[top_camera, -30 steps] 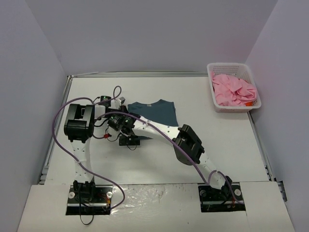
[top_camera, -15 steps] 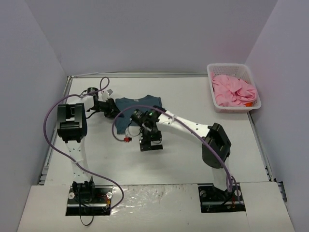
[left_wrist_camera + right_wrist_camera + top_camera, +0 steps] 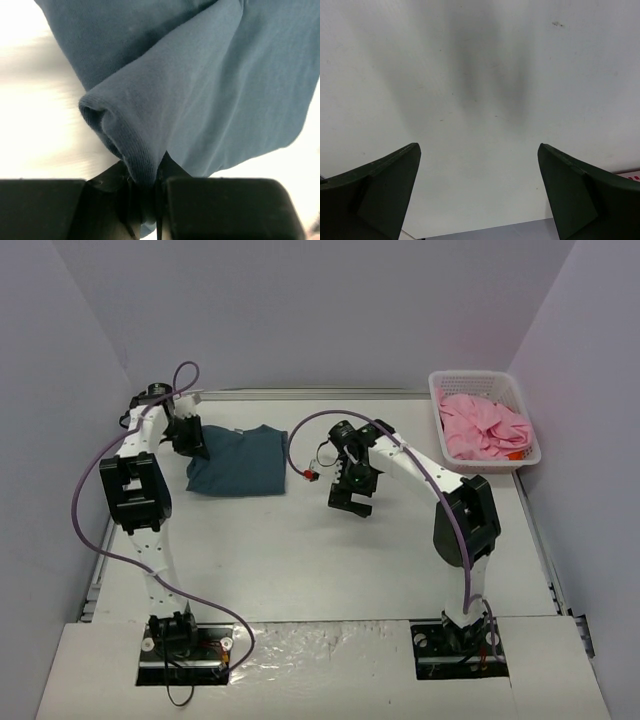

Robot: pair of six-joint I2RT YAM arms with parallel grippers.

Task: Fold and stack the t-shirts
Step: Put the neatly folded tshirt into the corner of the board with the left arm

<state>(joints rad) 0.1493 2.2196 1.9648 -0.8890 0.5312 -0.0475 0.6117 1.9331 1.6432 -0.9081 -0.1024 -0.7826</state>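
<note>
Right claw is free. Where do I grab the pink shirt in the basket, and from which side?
Likely from straight above: the basket walls fence the pink shirt on every side. It lies in a crumpled heap, so pinch a raised fold near its top with the open right claw.

Plain teal-blue t-shirt (image 3: 240,462); pink t-shirt (image 3: 485,427).

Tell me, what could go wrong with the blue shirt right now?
1. The left gripper pinches only a small bunched bit of the blue shirt, so the cloth might slip out.
2. The right gripper is open over the bare table and holds nothing, so a one-sided pull might drag the shirt crooked or wrinkle it.
</note>
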